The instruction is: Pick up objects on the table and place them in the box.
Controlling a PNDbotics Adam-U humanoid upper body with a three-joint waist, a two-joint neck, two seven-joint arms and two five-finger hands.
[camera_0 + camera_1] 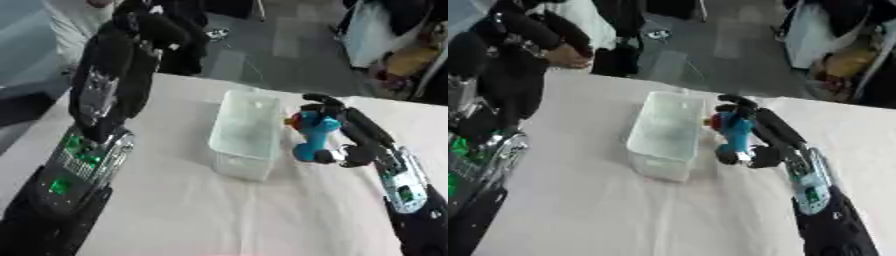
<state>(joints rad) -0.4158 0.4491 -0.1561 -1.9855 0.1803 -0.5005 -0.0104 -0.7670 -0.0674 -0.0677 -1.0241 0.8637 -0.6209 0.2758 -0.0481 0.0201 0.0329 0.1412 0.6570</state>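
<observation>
Right robot hand has its fingers curled round a blue toy with a small orange-red bit on its upper left side. Toy is upright, lifted off the white worktop, just beside the right long wall of the box. Can't tell if toy and box wall touch. Box is a clear rectangular tub, open top, near the worktop's middle; contents not discernible. Left robot hand is raised at the upper left, well apart from the box, fingers curled, nothing visibly held.
</observation>
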